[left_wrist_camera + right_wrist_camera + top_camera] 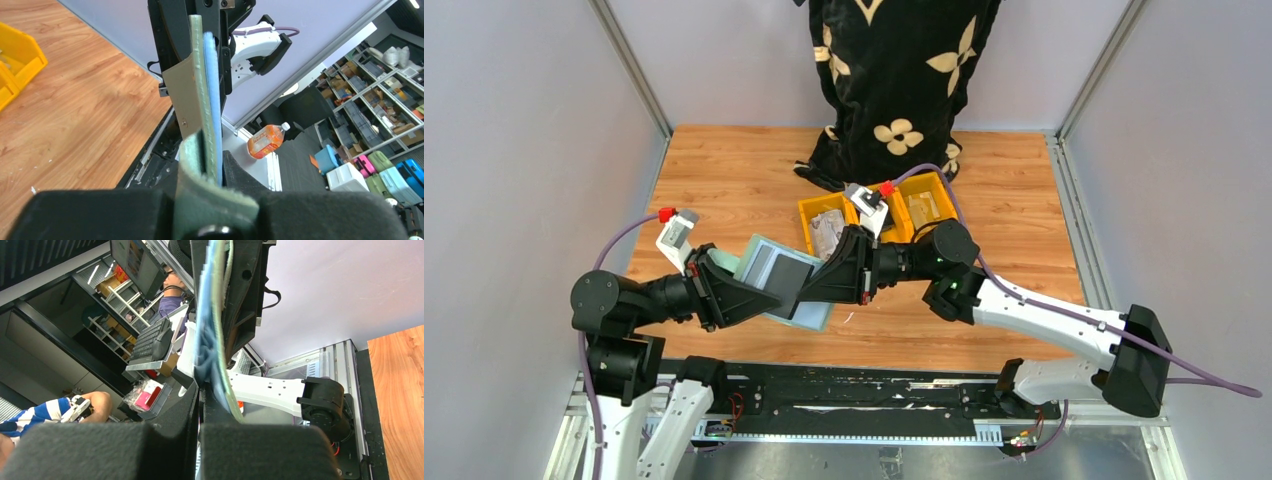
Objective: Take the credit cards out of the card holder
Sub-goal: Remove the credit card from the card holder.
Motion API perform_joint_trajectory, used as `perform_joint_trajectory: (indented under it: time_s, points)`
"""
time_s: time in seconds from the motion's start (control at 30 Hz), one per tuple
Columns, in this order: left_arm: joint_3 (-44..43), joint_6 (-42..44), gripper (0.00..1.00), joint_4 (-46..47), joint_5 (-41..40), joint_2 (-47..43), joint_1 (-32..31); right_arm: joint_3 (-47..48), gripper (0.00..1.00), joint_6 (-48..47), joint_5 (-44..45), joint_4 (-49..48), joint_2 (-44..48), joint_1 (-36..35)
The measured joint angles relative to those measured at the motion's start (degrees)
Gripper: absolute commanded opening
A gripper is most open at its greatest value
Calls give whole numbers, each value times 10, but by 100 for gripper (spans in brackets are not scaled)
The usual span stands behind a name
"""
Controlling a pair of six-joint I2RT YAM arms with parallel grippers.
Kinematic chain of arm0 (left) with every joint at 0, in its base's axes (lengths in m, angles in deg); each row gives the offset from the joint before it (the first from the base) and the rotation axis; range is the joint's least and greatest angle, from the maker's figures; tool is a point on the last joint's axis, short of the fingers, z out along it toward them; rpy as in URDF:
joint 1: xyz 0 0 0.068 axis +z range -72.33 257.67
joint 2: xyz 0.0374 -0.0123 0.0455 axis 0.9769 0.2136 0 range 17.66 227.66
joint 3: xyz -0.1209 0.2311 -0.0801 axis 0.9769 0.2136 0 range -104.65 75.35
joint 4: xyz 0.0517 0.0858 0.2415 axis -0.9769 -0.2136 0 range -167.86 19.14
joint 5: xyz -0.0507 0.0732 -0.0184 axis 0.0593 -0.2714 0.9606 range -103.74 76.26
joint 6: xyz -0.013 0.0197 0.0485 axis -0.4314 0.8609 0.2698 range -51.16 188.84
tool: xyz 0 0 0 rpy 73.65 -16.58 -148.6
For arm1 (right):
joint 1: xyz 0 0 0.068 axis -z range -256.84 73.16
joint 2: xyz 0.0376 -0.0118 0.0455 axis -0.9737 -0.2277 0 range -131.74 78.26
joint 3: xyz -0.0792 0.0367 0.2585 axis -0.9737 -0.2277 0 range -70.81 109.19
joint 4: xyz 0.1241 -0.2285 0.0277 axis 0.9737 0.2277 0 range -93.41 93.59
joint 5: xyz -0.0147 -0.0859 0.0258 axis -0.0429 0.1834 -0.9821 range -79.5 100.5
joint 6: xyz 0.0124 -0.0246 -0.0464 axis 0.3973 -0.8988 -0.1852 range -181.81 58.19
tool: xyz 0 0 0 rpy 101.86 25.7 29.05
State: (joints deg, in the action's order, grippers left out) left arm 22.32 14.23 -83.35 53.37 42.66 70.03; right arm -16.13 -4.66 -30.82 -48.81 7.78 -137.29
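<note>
The pale teal card holder (756, 250) hangs in the air between both arms, over the table's front. A dark grey panel (776, 270) shows on its inner face. My left gripper (772, 297) is shut on the holder's near end; in the left wrist view its green felt edge (198, 75) and blue layer (213, 100) stand upright between my fingers (245, 175). My right gripper (802, 285) meets the holder from the right, pads pressed together (200, 400). The holder's blue lining (206, 355) runs into their seam. The credit cards are hidden; I see none apart from the holder.
Three yellow bins (829, 228) (926, 200) with small items stand behind the arms at mid table. A person in black flower-print cloth (894, 80) stands at the far edge. Grey walls close in both sides. A black rail (844, 395) runs along the near edge.
</note>
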Motion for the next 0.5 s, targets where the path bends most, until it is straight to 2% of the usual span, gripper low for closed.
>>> perform_joint_trajectory:
  time_s: [0.33,0.5]
  points:
    - [-25,-14,24,9,1,10,0,-1,0,-22,4,22,21,-7]
    - [-26,-14,17,8,0,10,0,-1,0,-34,5,37,24,-10]
